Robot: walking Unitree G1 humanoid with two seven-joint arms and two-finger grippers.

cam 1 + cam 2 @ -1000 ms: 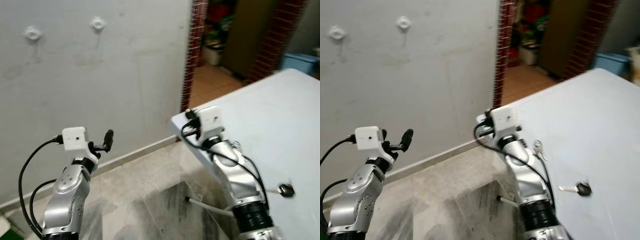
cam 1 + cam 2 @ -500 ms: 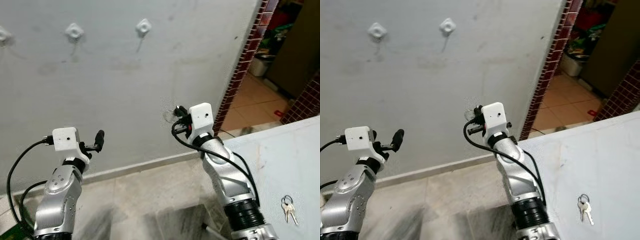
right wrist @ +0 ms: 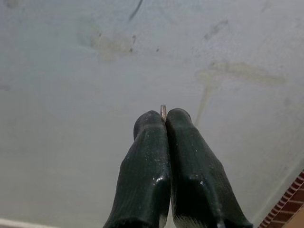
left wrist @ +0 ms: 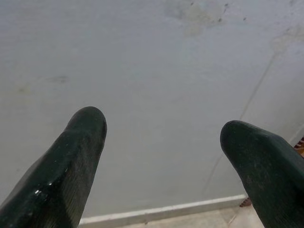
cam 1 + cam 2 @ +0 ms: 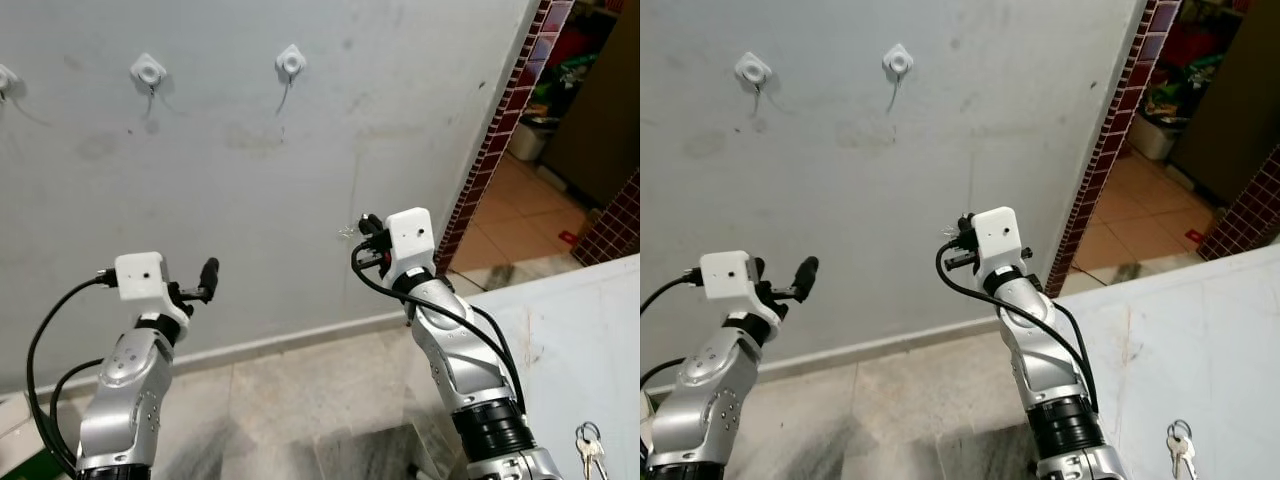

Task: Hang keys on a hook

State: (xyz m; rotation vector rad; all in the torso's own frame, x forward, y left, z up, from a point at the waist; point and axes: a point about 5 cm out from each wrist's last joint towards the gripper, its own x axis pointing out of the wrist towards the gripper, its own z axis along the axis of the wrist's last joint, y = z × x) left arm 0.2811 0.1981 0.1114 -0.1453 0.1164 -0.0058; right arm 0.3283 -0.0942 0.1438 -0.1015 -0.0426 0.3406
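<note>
Two white hooks (image 5: 291,60) (image 5: 148,70) sit high on the grey wall, and a third hook (image 5: 3,77) is at the left edge. My right gripper (image 5: 364,232) is raised in front of the wall, well below and to the right of the hooks. It is shut on a thin metal key ring (image 3: 163,110), whose edge peeks out between the fingertips. A faint metal glint of the keys (image 5: 347,232) shows just left of the fingers. My left gripper (image 5: 208,270) is held up lower left, open and empty, with its fingers (image 4: 80,142) wide apart.
A white table (image 5: 560,340) stands at the lower right with another bunch of keys (image 5: 588,440) lying on it. A brick-edged doorway (image 5: 510,110) opens on the right. Pale tiled floor (image 5: 290,400) runs along the wall's skirting.
The camera has swung left from the table towards the wall, bringing the hooks into fuller view. The right gripper stays shut and raised; the left stays open.
</note>
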